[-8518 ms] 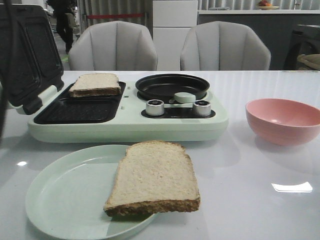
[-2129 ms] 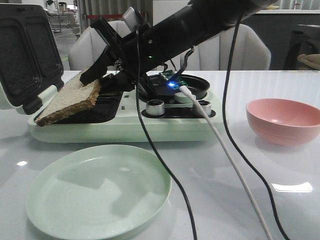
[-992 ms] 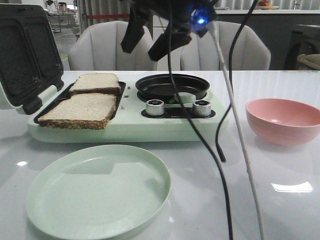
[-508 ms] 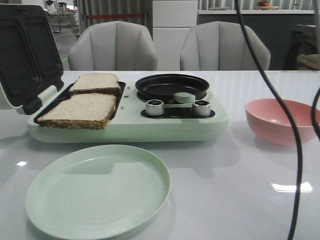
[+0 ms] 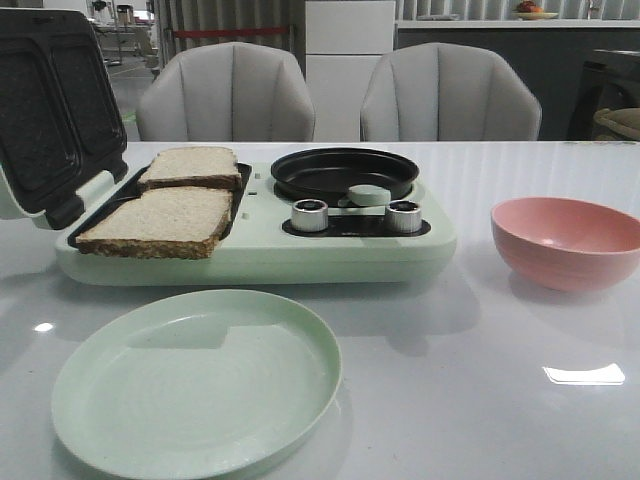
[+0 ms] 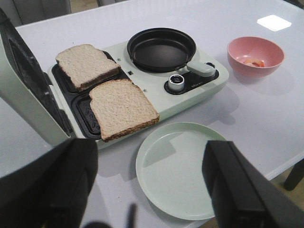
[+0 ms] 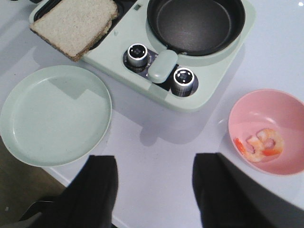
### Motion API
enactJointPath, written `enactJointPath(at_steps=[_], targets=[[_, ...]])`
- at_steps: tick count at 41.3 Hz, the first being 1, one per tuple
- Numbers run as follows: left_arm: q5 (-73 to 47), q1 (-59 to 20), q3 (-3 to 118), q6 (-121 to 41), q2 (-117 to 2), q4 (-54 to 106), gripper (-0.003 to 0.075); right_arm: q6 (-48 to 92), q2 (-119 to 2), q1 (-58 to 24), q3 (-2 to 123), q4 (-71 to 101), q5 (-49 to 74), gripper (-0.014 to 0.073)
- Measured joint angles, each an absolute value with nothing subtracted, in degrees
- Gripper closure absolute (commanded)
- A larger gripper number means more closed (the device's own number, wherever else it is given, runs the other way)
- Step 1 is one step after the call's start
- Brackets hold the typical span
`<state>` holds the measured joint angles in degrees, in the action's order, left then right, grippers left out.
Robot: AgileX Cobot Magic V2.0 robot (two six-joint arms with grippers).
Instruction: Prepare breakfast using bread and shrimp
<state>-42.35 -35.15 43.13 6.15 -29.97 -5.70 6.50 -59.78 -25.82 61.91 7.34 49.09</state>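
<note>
Two slices of bread lie side by side on the open sandwich press of the pale green breakfast maker (image 5: 330, 258): the near slice (image 5: 160, 222) (image 6: 122, 108) (image 7: 75, 24) and the far slice (image 5: 192, 166) (image 6: 85, 65). The shrimp (image 7: 259, 142) (image 6: 254, 62) lie in the pink bowl (image 5: 566, 240) (image 7: 270, 116) at the right. Neither gripper shows in the front view. High above the table, my left gripper (image 6: 149, 187) hangs open and empty over the green plate (image 6: 183, 168). My right gripper (image 7: 154, 190) is also open and empty, above the table's near edge.
The empty pale green plate (image 5: 195, 378) (image 7: 54, 114) sits near the front. A black frying pan (image 5: 345, 172) (image 7: 195, 24) and two knobs are on the maker's right half. Its dark lid (image 5: 50, 110) stands open at the left. Two grey chairs stand behind the table.
The second slice has gone from the plate onto the press beside the first. The arm that carried it lifted away and its cables have left the front view.
</note>
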Motion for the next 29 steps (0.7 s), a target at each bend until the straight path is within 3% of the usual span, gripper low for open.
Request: enactJointPath(at_steps=[17, 29], targets=[[-42.4, -35.1, 43.1, 6.1, -30.0, -6.1, 0.0199, 6.4, -42.9, -25.8, 50.9, 6.9, 49.6, 0.012], [-42.4, -35.1, 43.1, 6.4, -30.0, -7.5, 0.0199, 6.4, -40.0, -25.8, 49.3, 6.6, 49.8, 0.012]])
